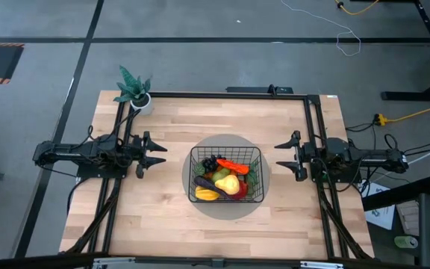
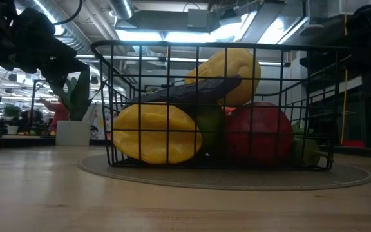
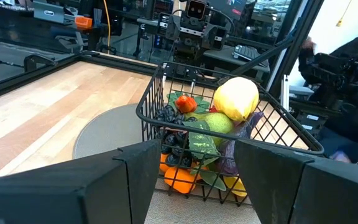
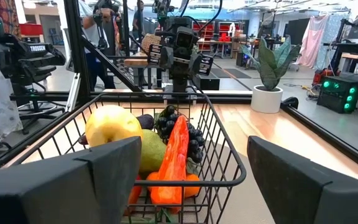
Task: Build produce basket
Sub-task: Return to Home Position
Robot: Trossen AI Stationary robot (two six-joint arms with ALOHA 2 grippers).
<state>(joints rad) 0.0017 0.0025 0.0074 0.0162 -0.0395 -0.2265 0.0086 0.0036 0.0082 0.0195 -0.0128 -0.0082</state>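
Evidently the produce [image 1: 227, 181] was heaped in the basket [image 1: 227, 149], flanked well apart by the left gripper [image 1: 155, 155] and right gripper [image 1: 283, 155], both spread open and empty; the heap might be toppled by a stray arm.

black mesh basket [image 1: 227, 149] | yellow pear [image 4: 112, 127] | orange carrot [image 4: 174, 155] | red apple [image 2: 257, 134]

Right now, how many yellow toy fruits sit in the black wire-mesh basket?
2. A yellow pear tops the pile; a yellow mango lies low at the black wire basket's left-arm side. Others may be hidden.
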